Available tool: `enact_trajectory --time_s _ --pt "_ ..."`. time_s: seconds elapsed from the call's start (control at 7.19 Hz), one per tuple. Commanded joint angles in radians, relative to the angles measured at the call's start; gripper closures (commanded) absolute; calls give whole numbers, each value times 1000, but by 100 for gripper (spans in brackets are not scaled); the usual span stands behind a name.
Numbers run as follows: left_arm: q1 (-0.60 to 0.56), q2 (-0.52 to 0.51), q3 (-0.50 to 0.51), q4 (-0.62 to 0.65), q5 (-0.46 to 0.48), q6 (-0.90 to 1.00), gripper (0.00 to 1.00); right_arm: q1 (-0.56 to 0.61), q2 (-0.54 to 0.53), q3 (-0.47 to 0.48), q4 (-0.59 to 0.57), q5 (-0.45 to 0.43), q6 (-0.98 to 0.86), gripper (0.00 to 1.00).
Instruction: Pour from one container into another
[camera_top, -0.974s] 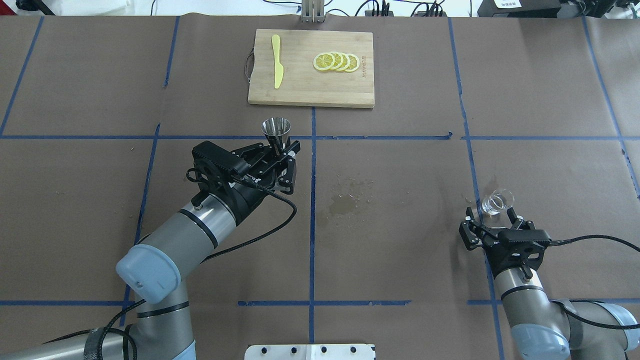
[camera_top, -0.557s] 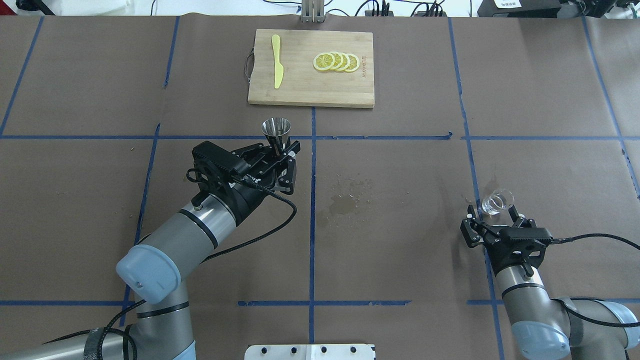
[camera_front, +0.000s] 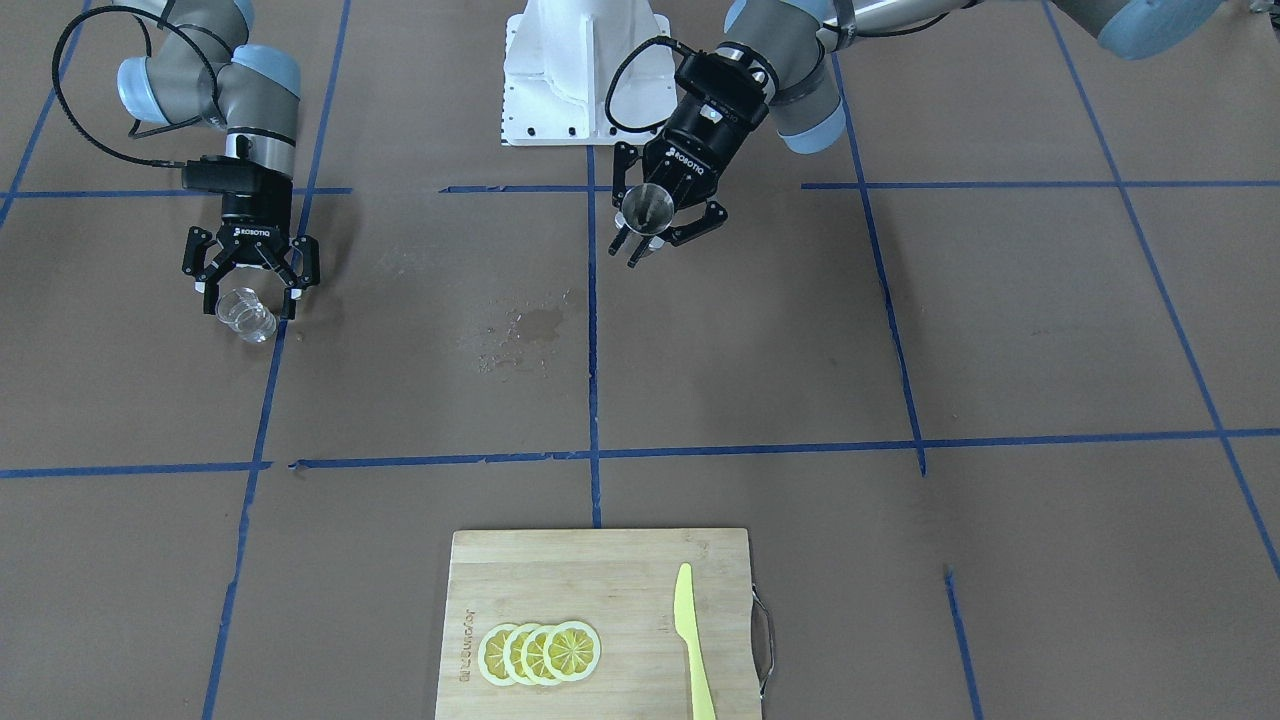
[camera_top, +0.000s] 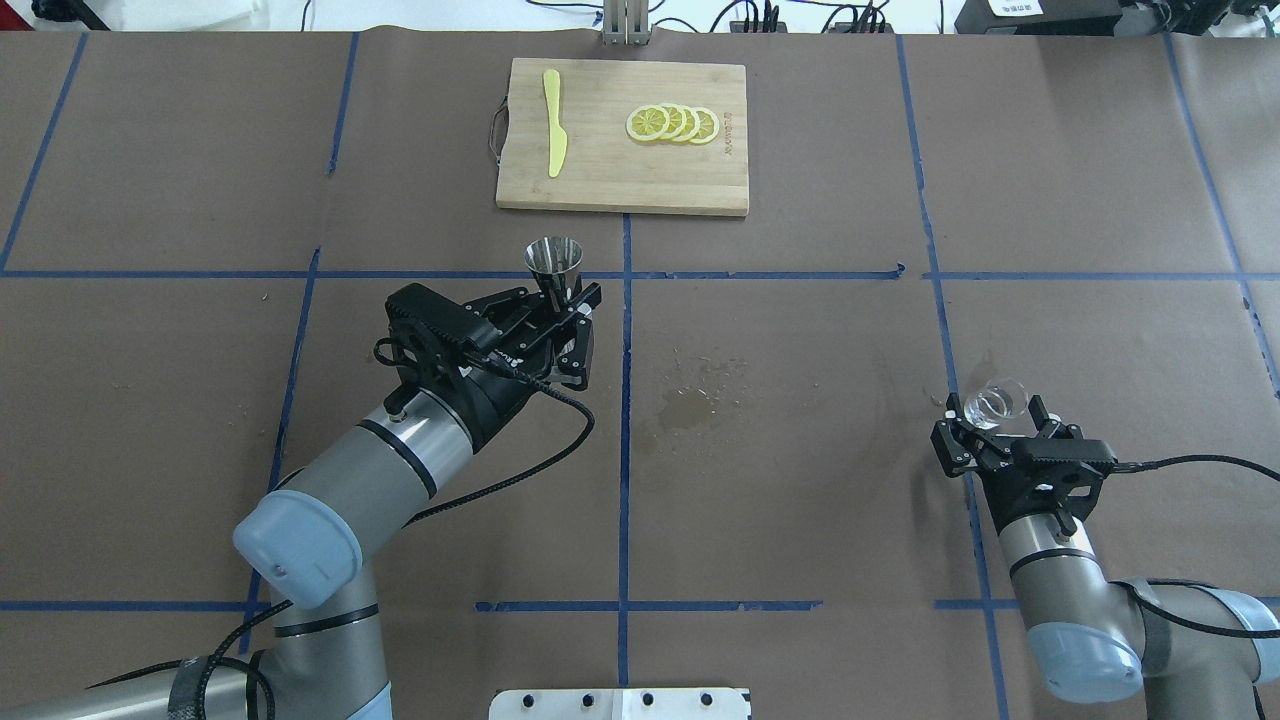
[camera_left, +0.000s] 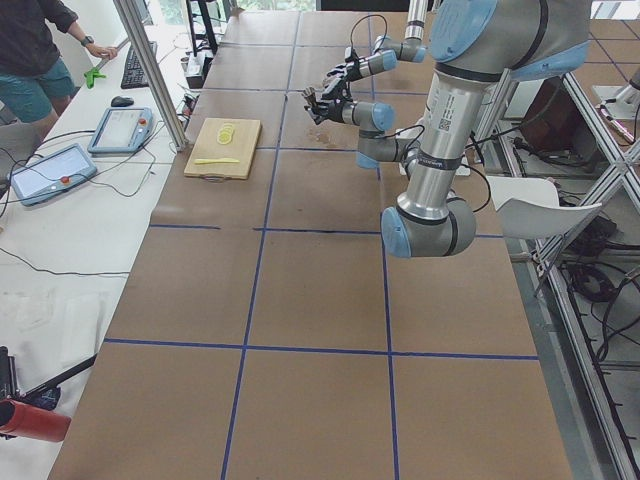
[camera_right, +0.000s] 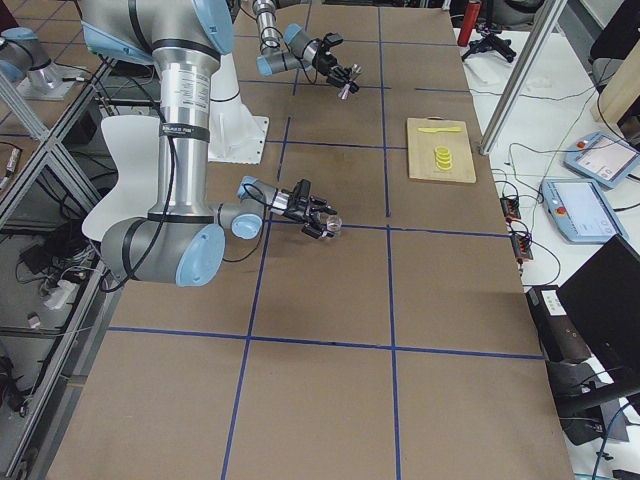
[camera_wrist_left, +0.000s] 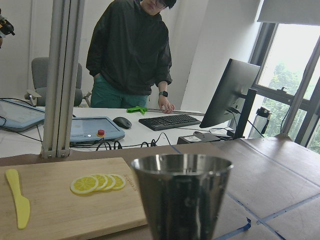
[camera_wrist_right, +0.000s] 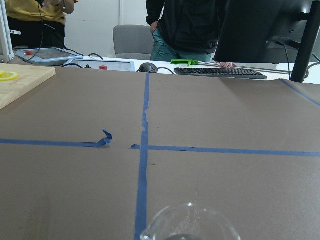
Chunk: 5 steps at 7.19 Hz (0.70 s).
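The steel hourglass jigger (camera_top: 553, 262) is held upright above the table, wide mouth up, with my left gripper (camera_top: 561, 312) shut on its waist. It fills the bottom of the left wrist view as the jigger (camera_wrist_left: 180, 200) and shows from across the table as the jigger (camera_front: 647, 208). The small clear glass beaker (camera_top: 996, 403) stands on the brown paper at the right. My right gripper (camera_top: 996, 424) is open, low over the table, its fingertips on either side of the beaker (camera_front: 246, 313). Only the beaker's rim (camera_wrist_right: 187, 222) shows in the right wrist view.
A bamboo cutting board (camera_top: 620, 185) at the far middle carries lemon slices (camera_top: 672, 123) and a yellow plastic knife (camera_top: 553, 122). A wet stain (camera_top: 690, 405) marks the paper between the arms. People stand beyond the far table edge by a keyboard (camera_wrist_left: 167, 121).
My right gripper has shifted right and forward, so its open fingers now flank the beaker. The left arm and the jigger have stayed put.
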Motion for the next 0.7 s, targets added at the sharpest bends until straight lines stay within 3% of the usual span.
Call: enact_trajectory --time_s 0.0,0.56 --pt "-1 1 1 0 0 0 100 7 3 -6 0 13 2 1" --pt "1 1 0 0 0 0 100 7 3 -14 0 28 2 3"
